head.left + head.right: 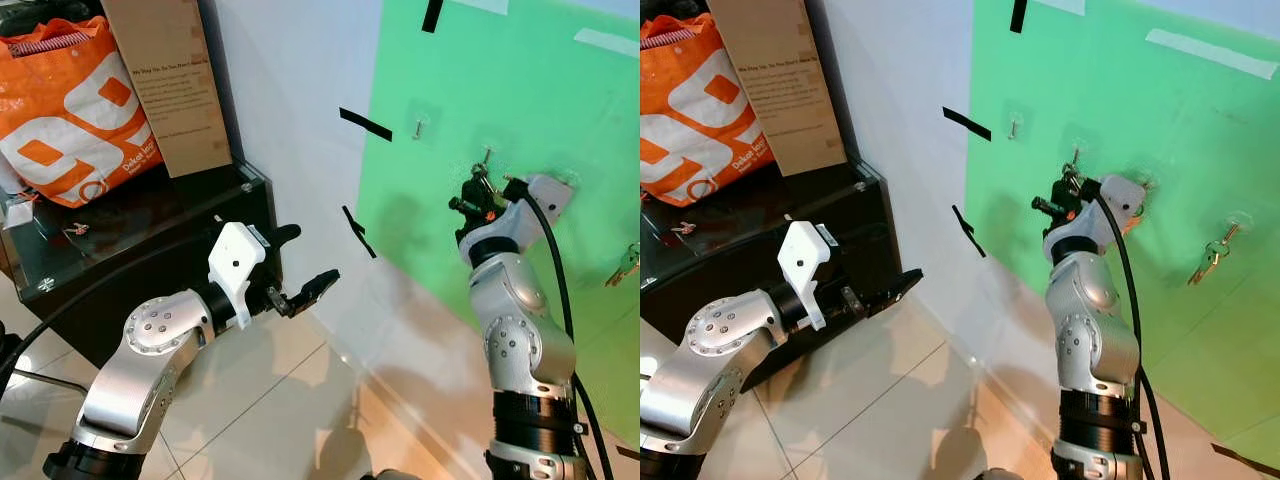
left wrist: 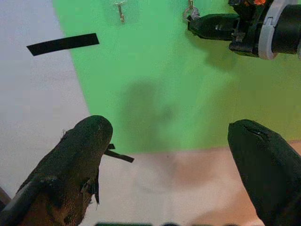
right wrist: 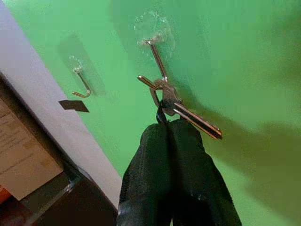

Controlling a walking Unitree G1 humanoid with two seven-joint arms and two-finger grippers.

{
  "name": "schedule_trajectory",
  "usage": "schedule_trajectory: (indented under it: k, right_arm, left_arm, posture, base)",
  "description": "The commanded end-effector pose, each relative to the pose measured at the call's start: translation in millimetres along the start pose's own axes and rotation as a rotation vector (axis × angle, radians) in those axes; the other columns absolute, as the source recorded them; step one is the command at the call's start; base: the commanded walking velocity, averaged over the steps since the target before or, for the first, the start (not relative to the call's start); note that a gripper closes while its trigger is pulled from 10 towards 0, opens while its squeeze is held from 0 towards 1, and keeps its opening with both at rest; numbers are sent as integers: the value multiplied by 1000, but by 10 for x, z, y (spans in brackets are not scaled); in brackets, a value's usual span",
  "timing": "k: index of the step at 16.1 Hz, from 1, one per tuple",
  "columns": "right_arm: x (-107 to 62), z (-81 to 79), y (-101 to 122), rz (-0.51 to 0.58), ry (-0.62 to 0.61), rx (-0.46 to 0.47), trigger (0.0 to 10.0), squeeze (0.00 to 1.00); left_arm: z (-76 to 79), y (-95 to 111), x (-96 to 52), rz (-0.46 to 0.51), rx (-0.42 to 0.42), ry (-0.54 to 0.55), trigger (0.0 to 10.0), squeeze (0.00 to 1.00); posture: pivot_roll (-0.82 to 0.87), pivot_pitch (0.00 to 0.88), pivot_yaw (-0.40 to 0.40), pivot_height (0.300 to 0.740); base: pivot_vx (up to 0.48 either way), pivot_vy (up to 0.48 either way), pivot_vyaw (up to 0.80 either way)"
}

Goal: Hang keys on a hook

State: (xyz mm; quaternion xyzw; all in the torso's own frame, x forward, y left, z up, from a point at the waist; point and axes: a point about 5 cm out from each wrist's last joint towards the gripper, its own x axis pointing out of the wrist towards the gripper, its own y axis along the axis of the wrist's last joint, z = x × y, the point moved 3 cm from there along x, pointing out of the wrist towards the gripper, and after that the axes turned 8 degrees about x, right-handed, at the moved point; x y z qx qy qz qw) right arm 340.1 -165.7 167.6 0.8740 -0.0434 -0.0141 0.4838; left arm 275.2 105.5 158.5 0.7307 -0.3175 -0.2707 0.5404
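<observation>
A small bunch of silver keys [image 3: 188, 115] hangs from a ring. My right gripper [image 3: 165, 123] is shut on that ring, raised against the green wall panel [image 1: 560, 90]. The ring sits at the bent tip of a clear-backed metal hook [image 3: 155, 52]; I cannot tell if it rests over the tip. In the left eye view the right gripper [image 1: 478, 195] is just below this hook [image 1: 487, 155]. My left gripper [image 1: 310, 290] is held out low beside the cabinet, open and empty, its two fingers [image 2: 89, 141] spread wide.
An empty hook [image 1: 418, 128] lies left of the one in use. Another key bunch [image 1: 1210, 255] hangs on a hook to the right. A black cabinet [image 1: 150, 230] carries an orange bag [image 1: 70, 110] and a cardboard box [image 1: 175, 80]. Black tape strips [image 1: 365, 124] mark the wall.
</observation>
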Motion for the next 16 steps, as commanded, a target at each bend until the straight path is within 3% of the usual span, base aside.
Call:
schedule_trajectory:
  k: [1,4,6,8,9,11,16]
  right_arm:
    - [-33,-35,32,16,27,-23,10000,1000]
    - [-82,-79,51,28,106,-100,10000,1000]
    - [-192,-96,-79,-39,174,-98,10000,1000]
    - [-263,-67,-215,-116,187,-163,10000,1000]
    - [-364,-41,-412,-228,217,-209,10000,1000]
    - [-437,-1,-535,-244,266,-312,10000,1000]
    - [-518,46,-727,-327,285,-325,10000,1000]
  left_arm:
    - [-12,42,28,6,15,-5,10000,0]
    - [-23,46,26,17,3,16,10000,0]
    - [-32,30,9,17,-12,47,10000,0]
    - [-76,-20,-12,-5,-13,106,10000,0]
    - [-151,-130,-69,-49,4,203,10000,0]
    - [-245,-378,-196,-167,37,322,10000,0]
    - [-328,-513,-369,-243,55,480,10000,0]
  posture:
    - [-41,0,31,740]
    - [-43,0,26,740]
    - [-45,0,23,740]
    - [-50,0,25,740]
    - [-57,0,27,740]
    - [-59,0,27,740]
    - [-47,0,18,740]
  base:
    - [0,0,0]
    - [0,0,0]
    - [0,0,0]
    - [0,0,0]
    - [0,0,0]
    - [0,0,384]
    - [173,0,735]
